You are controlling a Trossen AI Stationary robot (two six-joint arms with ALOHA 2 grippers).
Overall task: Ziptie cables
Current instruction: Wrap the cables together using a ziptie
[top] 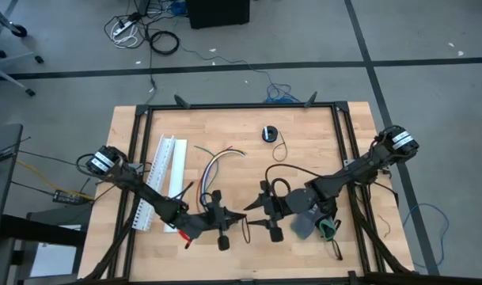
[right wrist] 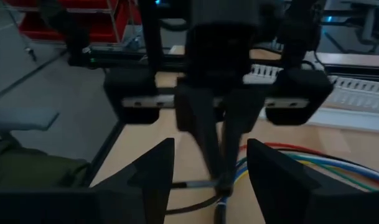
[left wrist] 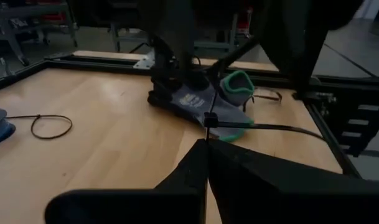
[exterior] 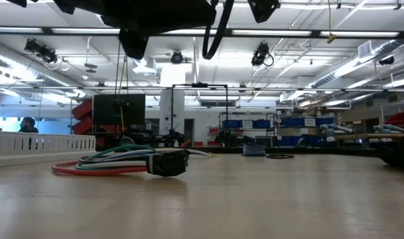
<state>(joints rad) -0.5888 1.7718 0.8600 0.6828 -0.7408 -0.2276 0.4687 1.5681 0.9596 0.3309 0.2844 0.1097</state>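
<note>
Pinching a ziptie [left wrist: 209, 120] in the shut left gripper [top: 233, 218], near the table's front edge. Facing it with the right gripper [top: 256, 218], fingers spread and still closing. Leaving the cables [top: 217, 162] apart, toward the table's middle, beside the white channel [top: 163, 170]. Likely to twist the thin strip out of the pinch if tugged sideways; likely to miss its free end if closing off-line.

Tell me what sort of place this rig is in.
Likely a large robotics lab or workshop: a light wooden table in a black metal frame on a grey concrete floor, long ceiling strip lights, and shelves of blue storage bins behind.
</note>
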